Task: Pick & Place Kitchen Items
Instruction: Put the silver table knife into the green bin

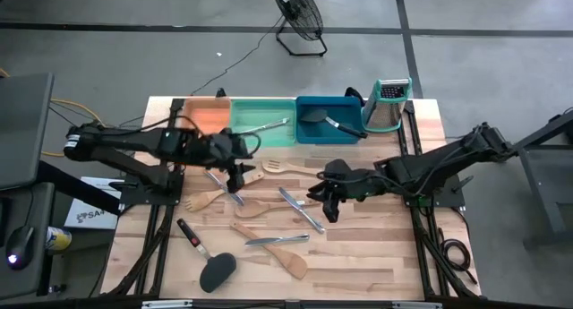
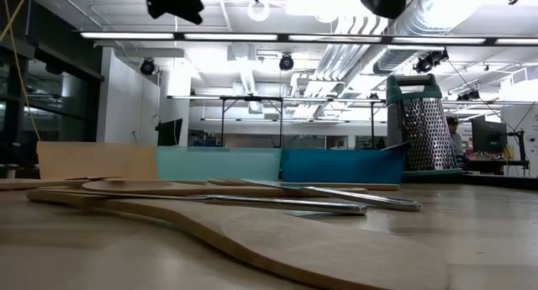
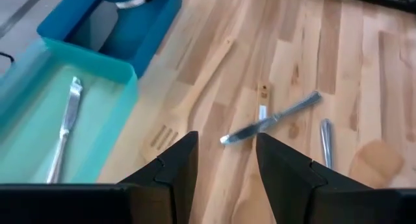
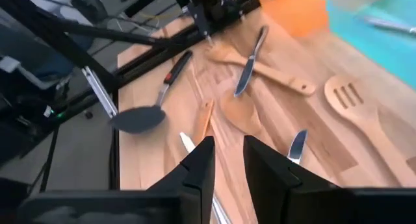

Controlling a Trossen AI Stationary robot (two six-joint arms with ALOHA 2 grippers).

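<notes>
On the wooden counter (image 1: 376, 264), near the middle of the high view, the kitchen items are being seen scattered: a slotted wooden spatula (image 1: 288, 167) just below the trays, a wooden spoon (image 1: 204, 200) to the left of centre, a silver knife (image 1: 300, 210) lying diagonally at centre, a flat wooden turner (image 1: 277, 254) toward the lower middle, and a black turner (image 1: 213, 270) at the lower left. Along the upper edge of the counter an orange tray (image 1: 208, 115), a green tray (image 1: 261, 123) with one silver utensil (image 1: 265, 127) in it, and a blue tray (image 1: 328, 121) with a black turner (image 1: 324, 119) in it are being shown side by side, with a steel box grater (image 1: 388, 104) standing just right of the blue tray. The left gripper (image 1: 235, 175) is being held over the counter just below the orange and green trays; its fingers (image 3: 175, 169) are being kept partly apart, with nothing between them, above a silver knife (image 3: 270, 119) lying on the wood. The right gripper (image 1: 329, 204) is being held over the centre of the counter, just right of the diagonal knife; its fingers (image 4: 201, 165) are being shown with only a narrow gap, and nothing is being gripped.
</notes>
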